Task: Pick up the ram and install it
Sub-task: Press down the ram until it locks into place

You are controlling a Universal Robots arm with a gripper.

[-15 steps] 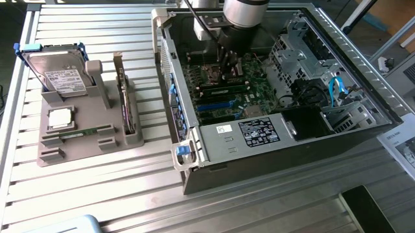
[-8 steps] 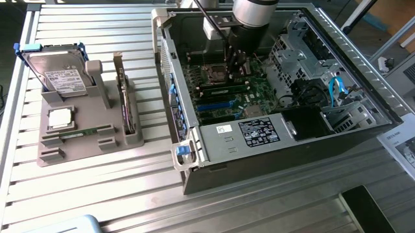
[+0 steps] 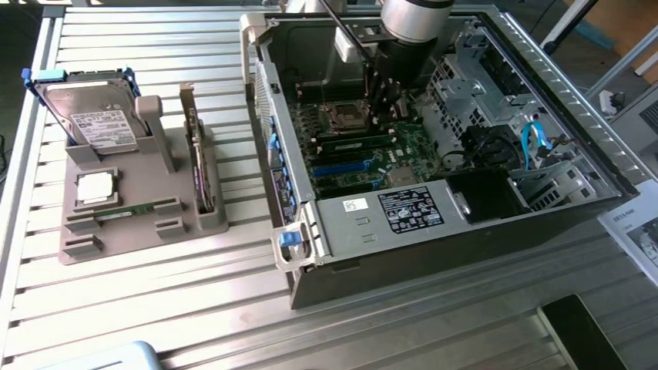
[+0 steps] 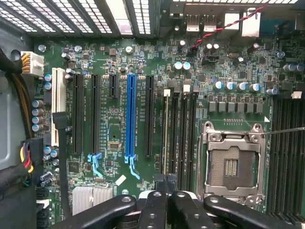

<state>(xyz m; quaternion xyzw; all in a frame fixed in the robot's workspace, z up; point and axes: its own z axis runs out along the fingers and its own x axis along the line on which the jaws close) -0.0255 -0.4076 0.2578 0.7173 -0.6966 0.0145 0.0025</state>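
Green circuit board is what we are after: the ram (image 4: 166,136) stands edge-on in a memory slot at centre frame in the wrist view, a thin stick seen from its top edge, just beside the empty processor socket (image 4: 232,164). In the exterior view we see it as a dark-chipped strip (image 3: 357,141) lying across the motherboard (image 3: 396,154) inside the open computer case (image 3: 308,270), in the upper middle of the frame.

We find the gripper (image 4: 166,183) at the bottom centre of the wrist view with its jaws drawn together, pinched on the near end of the ram or pressing down on it; we cannot tell which. In the exterior view the gripper (image 3: 383,108) reaches down into the case from the top of the frame.

At left in the exterior view, a second stick (image 3: 129,210) lies in the grey parts holder (image 3: 134,223).

We judge the ram light, stiff and thin, brittle if bent sideways, with chips and contacts best left untouched. We would hold it by its long top edge or short ends, upright and square to the slot.
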